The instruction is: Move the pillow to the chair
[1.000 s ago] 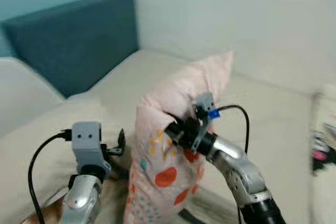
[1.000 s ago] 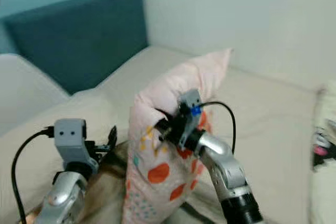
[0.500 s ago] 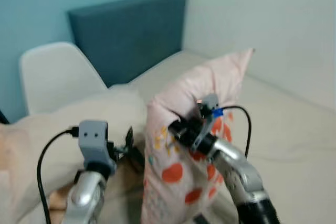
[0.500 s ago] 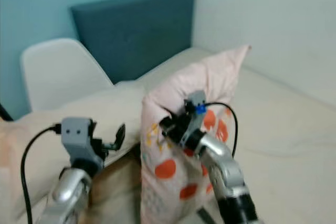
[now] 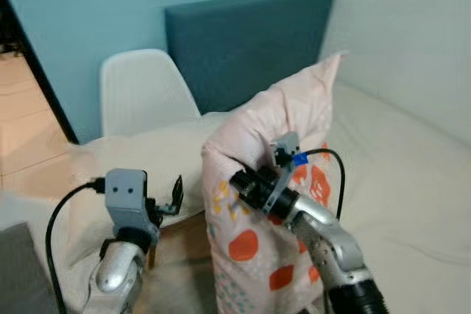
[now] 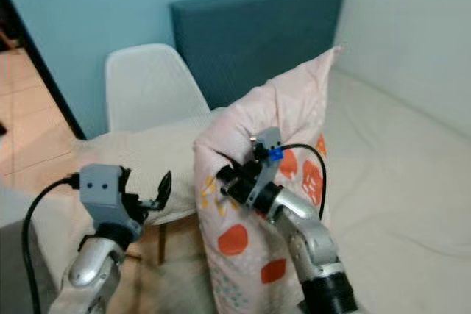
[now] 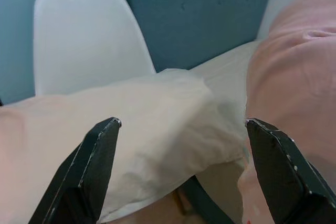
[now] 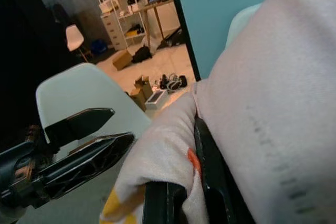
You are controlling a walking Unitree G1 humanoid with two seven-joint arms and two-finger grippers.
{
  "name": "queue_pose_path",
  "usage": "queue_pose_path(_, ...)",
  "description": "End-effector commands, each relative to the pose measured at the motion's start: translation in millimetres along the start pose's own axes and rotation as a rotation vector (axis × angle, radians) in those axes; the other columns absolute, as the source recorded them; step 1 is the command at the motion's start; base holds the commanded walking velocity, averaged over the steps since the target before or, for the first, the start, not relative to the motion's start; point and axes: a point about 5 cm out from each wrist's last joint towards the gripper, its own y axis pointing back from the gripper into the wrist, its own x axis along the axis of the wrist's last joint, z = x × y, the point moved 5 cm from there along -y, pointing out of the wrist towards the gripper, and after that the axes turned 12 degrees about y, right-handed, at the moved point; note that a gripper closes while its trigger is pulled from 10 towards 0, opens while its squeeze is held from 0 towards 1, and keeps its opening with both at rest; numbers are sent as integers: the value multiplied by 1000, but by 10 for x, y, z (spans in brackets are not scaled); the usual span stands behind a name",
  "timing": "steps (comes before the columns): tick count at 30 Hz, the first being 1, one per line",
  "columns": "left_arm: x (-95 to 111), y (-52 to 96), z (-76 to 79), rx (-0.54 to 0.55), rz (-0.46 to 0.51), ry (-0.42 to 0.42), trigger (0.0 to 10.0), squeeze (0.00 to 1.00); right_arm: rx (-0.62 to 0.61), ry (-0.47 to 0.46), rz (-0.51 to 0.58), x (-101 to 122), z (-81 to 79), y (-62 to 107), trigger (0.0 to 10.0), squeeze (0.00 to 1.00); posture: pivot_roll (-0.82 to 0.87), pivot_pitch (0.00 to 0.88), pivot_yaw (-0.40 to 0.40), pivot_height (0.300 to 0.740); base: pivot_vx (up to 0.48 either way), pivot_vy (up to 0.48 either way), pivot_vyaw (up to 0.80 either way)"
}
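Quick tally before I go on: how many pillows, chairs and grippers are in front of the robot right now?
Pillows: 3, a pink spotted pillow pinched by the right gripper, a cream pillow lying on one chair, and a grey pillow on the other.
Chairs: 2, both white.
Grippers: 2, the right gripper and the left gripper, its fingers apart.
Total: 7.

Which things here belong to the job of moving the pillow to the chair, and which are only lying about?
For the job:
- pink pillow, pinched by the right gripper
- white chair
- left gripper, open beside the pillow

Lying about:
- cream pillow lying on the chair
- blue headboard
- bed
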Motion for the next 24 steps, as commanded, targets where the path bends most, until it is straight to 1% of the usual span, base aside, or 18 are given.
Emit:
queue_pose_path(1, -27, 16, -38, 13, -7, -10, 10000, 0, 46, -13, 48, 96, -103, -70, 0, 0, -9, 0, -55, 723, 0, 0, 800)
queue_pose_path(5, -32, 18, 10, -9, -10, -30, 10000, 0, 42, -20, 47, 90, -96, -66, 0, 0, -14, 0, -54, 723, 0, 0, 800)
queue_pose_path(9, -51, 3, 26, -13, -22, -38, 10000, 0, 41, -23, 47, 91, -86, -66, 0, 0, -14, 0, -55, 723, 0, 0, 800)
queue_pose_path(13, -68, -6, 29, -14, -33, -42, 10000, 0, 40, -24, 47, 93, -80, -67, 0, 0, -13, 0, -57, 723, -259, 0, 800)
queue_pose_path(21, -63, -9, 19, -7, -31, -49, 10000, 0, 39, -24, 48, 106, -71, -73, 0, 0, -11, 0, -65, 723, -377, 0, 800)
queue_pose_path(24, -53, -6, 14, -4, -26, -51, 10000, 0, 39, -23, 48, 109, -72, -73, 0, 0, -11, 0, -67, 723, 0, 0, 800)
